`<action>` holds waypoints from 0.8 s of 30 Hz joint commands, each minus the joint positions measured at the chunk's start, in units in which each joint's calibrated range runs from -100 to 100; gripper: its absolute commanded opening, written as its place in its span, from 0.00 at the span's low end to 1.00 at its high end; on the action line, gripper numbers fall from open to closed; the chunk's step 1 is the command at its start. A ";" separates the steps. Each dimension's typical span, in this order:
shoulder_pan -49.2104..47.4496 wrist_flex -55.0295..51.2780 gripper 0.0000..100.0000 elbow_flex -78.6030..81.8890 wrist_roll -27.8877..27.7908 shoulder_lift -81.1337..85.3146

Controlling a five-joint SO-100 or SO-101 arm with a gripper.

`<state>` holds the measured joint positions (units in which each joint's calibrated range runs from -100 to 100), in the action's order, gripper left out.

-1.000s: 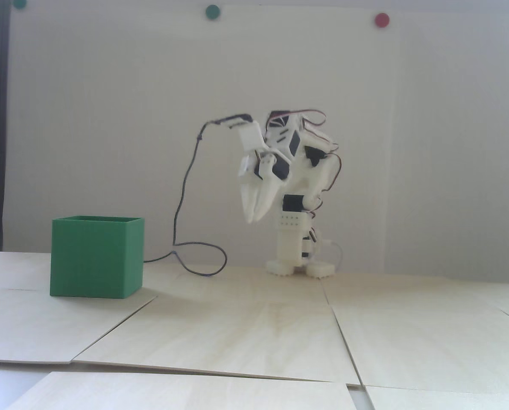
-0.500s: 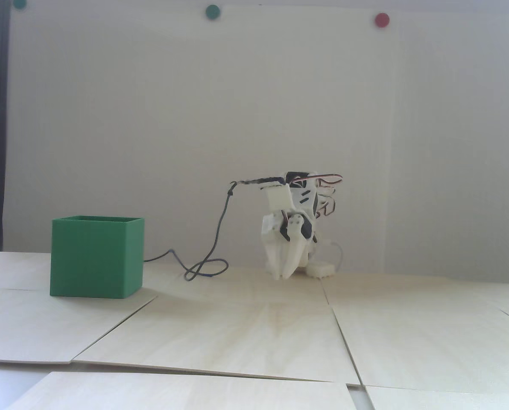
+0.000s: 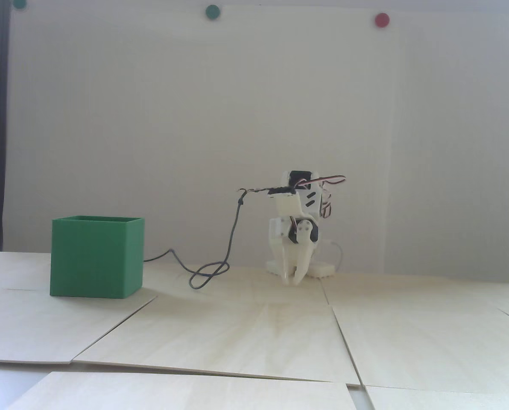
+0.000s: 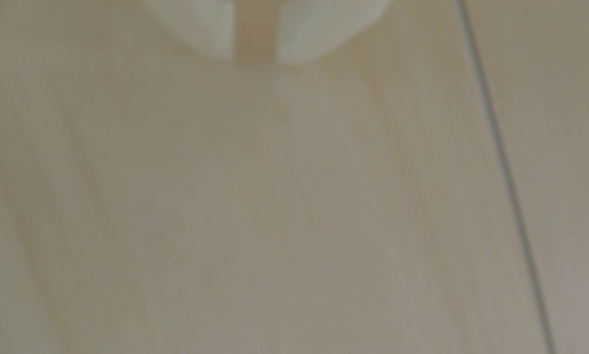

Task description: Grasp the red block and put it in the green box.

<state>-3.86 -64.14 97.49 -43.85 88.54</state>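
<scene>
The green box (image 3: 96, 257) stands open-topped on the wooden table at the left of the fixed view. No red block shows in either view. The white arm is folded low at the back centre, with my gripper (image 3: 293, 280) pointing down and its tips close to the table, well to the right of the box. In the wrist view my gripper (image 4: 256, 58) enters from the top edge. Its two white fingertips (image 4: 214, 30) stand a narrow gap apart, with only bare wood between them.
The table is made of pale wooden panels (image 3: 254, 333) with seams; one seam (image 4: 500, 170) runs down the right of the wrist view. A grey cable (image 3: 220, 265) loops on the table between box and arm. A white wall stands behind.
</scene>
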 commanded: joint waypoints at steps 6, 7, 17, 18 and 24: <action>-0.60 -8.12 0.02 0.64 0.12 0.01; -0.60 -8.79 0.02 0.64 0.12 0.01; -0.36 -10.39 0.02 0.64 -0.14 0.01; -0.36 -10.39 0.02 0.64 -0.14 0.01; -0.36 -10.39 0.02 0.64 -0.14 0.01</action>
<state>-3.94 -73.63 97.49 -43.85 88.54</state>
